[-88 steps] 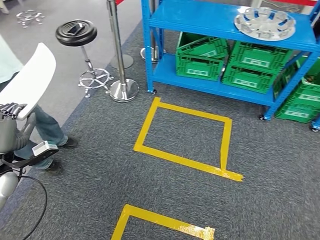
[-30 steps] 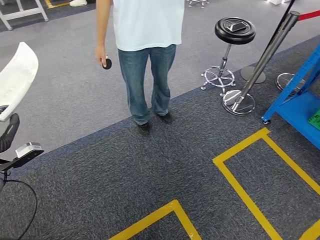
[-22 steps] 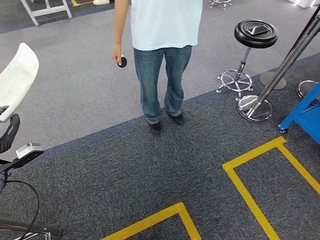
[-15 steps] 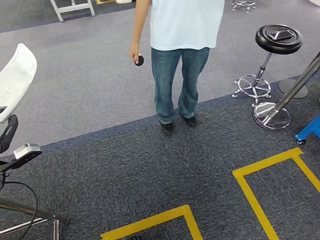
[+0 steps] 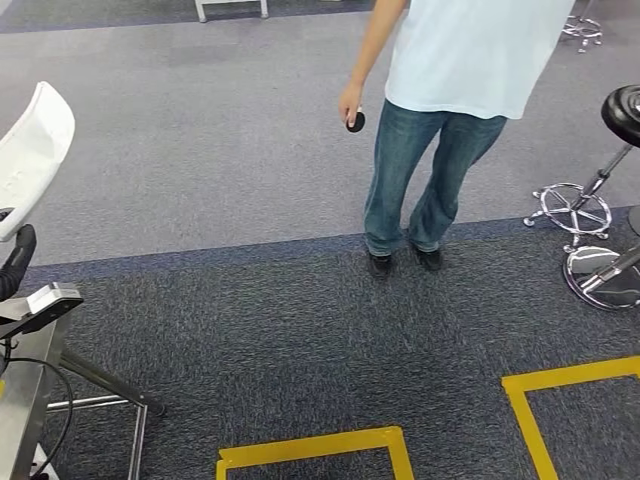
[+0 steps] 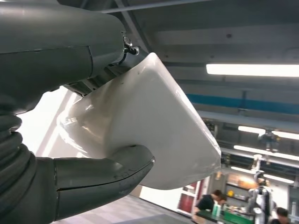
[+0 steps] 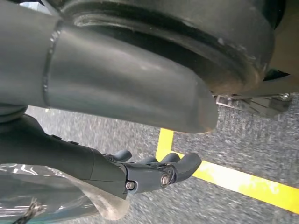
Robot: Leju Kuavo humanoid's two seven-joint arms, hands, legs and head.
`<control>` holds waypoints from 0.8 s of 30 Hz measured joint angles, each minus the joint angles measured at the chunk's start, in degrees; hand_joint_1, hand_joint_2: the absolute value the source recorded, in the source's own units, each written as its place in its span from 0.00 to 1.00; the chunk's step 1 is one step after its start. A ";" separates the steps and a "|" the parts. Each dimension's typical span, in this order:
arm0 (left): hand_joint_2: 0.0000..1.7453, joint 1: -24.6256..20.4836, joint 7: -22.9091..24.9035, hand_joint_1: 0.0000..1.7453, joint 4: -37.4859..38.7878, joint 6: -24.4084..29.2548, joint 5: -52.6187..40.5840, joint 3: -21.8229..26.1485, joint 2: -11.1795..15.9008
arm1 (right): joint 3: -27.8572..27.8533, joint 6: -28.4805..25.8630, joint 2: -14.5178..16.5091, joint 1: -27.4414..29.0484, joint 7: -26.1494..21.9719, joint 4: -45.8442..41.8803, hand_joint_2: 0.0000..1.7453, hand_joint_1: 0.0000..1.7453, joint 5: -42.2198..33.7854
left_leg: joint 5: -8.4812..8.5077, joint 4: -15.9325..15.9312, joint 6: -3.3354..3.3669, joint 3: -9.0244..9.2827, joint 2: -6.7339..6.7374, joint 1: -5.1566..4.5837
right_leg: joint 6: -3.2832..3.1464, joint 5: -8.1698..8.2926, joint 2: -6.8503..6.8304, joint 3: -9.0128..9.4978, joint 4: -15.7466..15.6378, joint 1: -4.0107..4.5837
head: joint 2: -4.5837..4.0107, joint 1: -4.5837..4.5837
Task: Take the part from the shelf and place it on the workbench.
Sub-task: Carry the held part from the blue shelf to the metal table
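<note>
The part [image 5: 34,155] is a white curved plastic shell, raised at the far left of the head view. My left hand [image 5: 16,262] grips it from below, with dark fingers showing under its lower edge. In the left wrist view the part [image 6: 151,126] lies between the thick grey thumb [image 6: 105,175] and the hand's upper body. A steel workbench corner [image 5: 16,405] with slanted legs shows at the lower left. My right hand [image 7: 155,170] hangs over the carpet, its fingers slightly curled with nothing in them.
A person [image 5: 453,90] in jeans stands ahead on the right, holding a small black round object [image 5: 355,122]. A black stool [image 5: 623,115] and a chrome post base [image 5: 604,280] are at the far right. Yellow tape [image 5: 317,445] marks squares on the dark carpet.
The camera has swung left: the blue shelf has left the picture, the person and stool have shifted right, and the steel workbench corner has come in lower left. My left hand still holds the part.
</note>
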 joint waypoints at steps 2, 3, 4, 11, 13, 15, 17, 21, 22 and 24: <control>1.00 -0.12 -0.01 1.00 0.13 0.00 -0.02 -0.13 -0.07 | 0.04 0.01 0.01 -0.04 0.08 -0.03 0.00 0.00 0.00 | -0.07 0.12 -0.10 0.05 -1.55 0.06 | -0.34 4.68 1.51 2.58 -7.01 -0.08 | 0.00 0.01; 1.00 -0.24 -0.01 1.00 0.18 0.00 -0.02 -0.16 -0.09 | 0.07 0.01 0.00 -0.06 0.11 -0.03 0.00 0.00 0.00 | -0.13 0.28 -0.26 -0.05 -2.31 0.05 | -0.50 6.48 3.03 4.43 -11.07 -0.25 | 0.00 -0.02; 1.00 -0.37 -0.01 1.00 0.21 -0.01 -0.02 -0.20 -0.15 | 0.10 0.01 -0.01 -0.06 0.14 -0.03 0.00 0.00 0.00 | -0.13 0.40 -0.50 -0.24 -3.02 0.13 | -0.58 7.53 4.29 5.87 -14.06 -0.35 | 0.00 -0.02; 1.00 -0.93 -0.01 1.00 0.46 -0.02 -0.08 -0.26 0.11 | 0.36 -0.01 -0.01 -0.10 0.38 -0.03 0.00 0.00 0.02 | -3.17 6.05 -2.66 -3.47 -0.02 0.40 | -2.13 8.01 1.04 8.09 -17.39 -0.17 | 0.00 -0.41; 1.00 -1.12 -0.01 1.00 0.57 -0.04 -0.09 -0.35 -0.03 | 0.39 0.02 -0.01 0.05 0.50 -0.03 0.00 0.00 0.03 | -6.40 13.58 -3.08 -6.95 2.16 0.48 | -2.46 7.75 -0.72 8.26 -17.40 0.05 | 0.00 -0.50; 1.00 -1.01 -0.01 1.00 0.75 -0.06 -0.12 -0.42 -0.13 | 0.42 0.03 -0.01 0.10 0.59 -0.03 0.00 0.00 0.09 | -6.33 15.95 -3.30 -8.01 2.64 0.62 | -2.55 7.46 -2.46 8.42 -17.37 0.17 | 0.00 -0.51; 1.00 -1.06 0.02 1.00 0.87 -0.07 -0.16 -0.42 -0.09 | 0.43 0.03 0.01 0.04 0.61 -0.04 0.00 0.00 0.18 | -2.65 9.73 -3.19 -4.69 3.77 0.60 | -2.37 7.08 -4.01 8.86 -17.36 0.24 | 0.00 -0.51; 1.00 -1.57 0.24 1.00 0.92 -0.05 -0.45 -0.49 0.13 | 0.46 0.03 0.08 -0.08 0.65 -0.09 0.00 0.00 0.43 | -0.46 0.39 -1.84 0.07 7.93 -0.65 | -1.35 6.21 -6.57 9.65 -17.28 0.85 | 0.00 -0.50; 1.00 -1.65 0.31 1.00 0.94 -0.05 -0.49 -0.50 0.26 | 0.50 0.03 0.10 -0.13 0.66 -0.12 0.00 0.00 0.53 | -0.41 0.25 -1.43 -0.07 7.14 -0.69 | -1.08 6.03 -7.31 9.79 -17.30 0.92 | 0.00 -0.51; 1.00 -1.77 0.37 1.00 0.97 -0.04 -0.54 -0.51 0.59 | 0.64 0.02 0.12 -0.27 0.67 -0.17 0.00 0.00 0.73 | -0.23 -0.07 -0.75 -0.01 5.68 -0.45 | -0.49 5.17 -6.40 9.60 -16.60 0.69 | 0.00 -0.48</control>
